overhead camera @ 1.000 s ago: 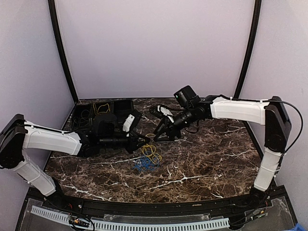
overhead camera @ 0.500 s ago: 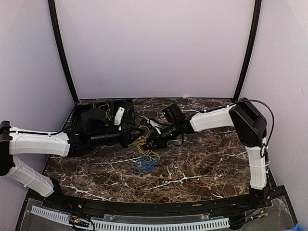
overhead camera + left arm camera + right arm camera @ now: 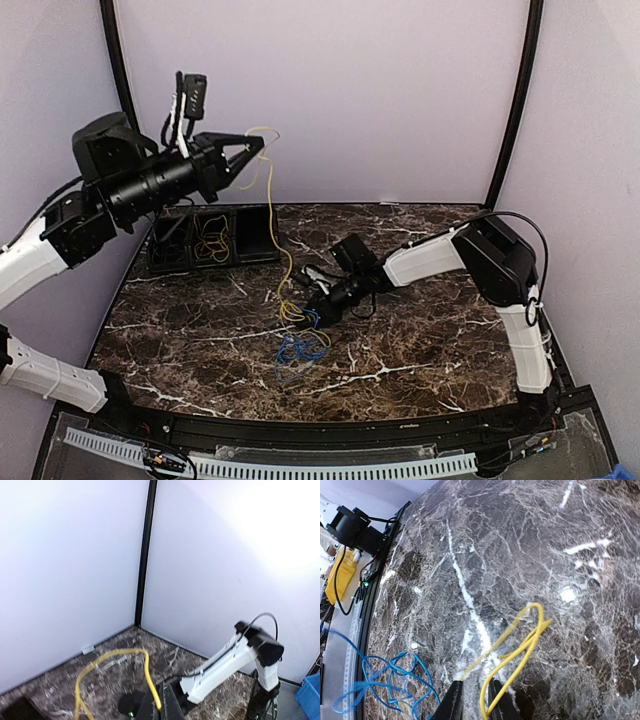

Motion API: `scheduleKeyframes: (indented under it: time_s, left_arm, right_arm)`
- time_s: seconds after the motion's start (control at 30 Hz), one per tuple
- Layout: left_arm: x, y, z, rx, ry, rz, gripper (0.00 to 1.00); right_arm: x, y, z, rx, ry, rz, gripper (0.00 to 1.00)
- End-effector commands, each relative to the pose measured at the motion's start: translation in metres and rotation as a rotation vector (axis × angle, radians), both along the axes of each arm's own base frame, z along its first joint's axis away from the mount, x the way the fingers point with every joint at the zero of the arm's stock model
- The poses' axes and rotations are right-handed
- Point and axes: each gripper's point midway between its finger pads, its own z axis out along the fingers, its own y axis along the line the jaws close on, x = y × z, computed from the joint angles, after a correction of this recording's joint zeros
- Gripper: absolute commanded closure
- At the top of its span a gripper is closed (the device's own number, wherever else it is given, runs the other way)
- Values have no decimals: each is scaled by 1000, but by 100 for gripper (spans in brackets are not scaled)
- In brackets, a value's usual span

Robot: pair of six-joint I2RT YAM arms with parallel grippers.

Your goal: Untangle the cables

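Note:
My left gripper (image 3: pixel 257 144) is raised high at the back left and is shut on the yellow cable (image 3: pixel 272 210). The cable hangs from it in a long strand down to loose loops on the table. In the left wrist view the cable (image 3: pixel 146 670) runs into the closed fingertips (image 3: pixel 161 706). The blue cable (image 3: pixel 300 345) lies in a loose bundle on the marble table, touching the yellow loops. My right gripper (image 3: pixel 310 300) is low over those loops. In the right wrist view its jaws (image 3: pixel 474 699) stand a little apart with a yellow strand (image 3: pixel 530 640) passing between them. The blue cable (image 3: pixel 385 680) lies to the left.
A black compartment tray (image 3: pixel 255 225) stands at the back left of the table, with a yellow cord (image 3: pixel 210 240) and a dark cord (image 3: pixel 172 240) in it. Purple walls with black corner posts (image 3: pixel 512 100) enclose the table. The right arm (image 3: pixel 225 665) stretches low across the middle.
My left gripper has risen from above the table to high at the back left, pulling the yellow cable up into a long strand. My right gripper has moved left and down onto the loops.

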Motion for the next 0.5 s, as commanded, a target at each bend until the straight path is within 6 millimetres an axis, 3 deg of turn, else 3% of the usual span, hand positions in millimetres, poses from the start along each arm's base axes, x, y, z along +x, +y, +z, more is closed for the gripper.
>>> scheduleKeyframes:
  time_s: [0.0, 0.1, 0.17, 0.3, 0.47]
  left_arm:
    - [-15, 35, 85, -4, -184, 80, 100]
    - [-21, 51, 130, -15, -283, 125, 100]
    - [-19, 60, 144, -8, -315, 173, 100]
    - [-3, 76, 154, 21, -337, 309, 100]
    - [21, 94, 151, 64, -294, 485, 100]
  right_arm:
    - [1, -2, -20, -55, 2, -19, 80]
    - [0, -3, -24, -63, 5, -20, 79]
    - [0, -4, -25, -67, 3, -20, 79]
    - [1, -5, -24, -80, -14, -17, 79]
    - [8, -9, -7, -81, -109, -13, 80]
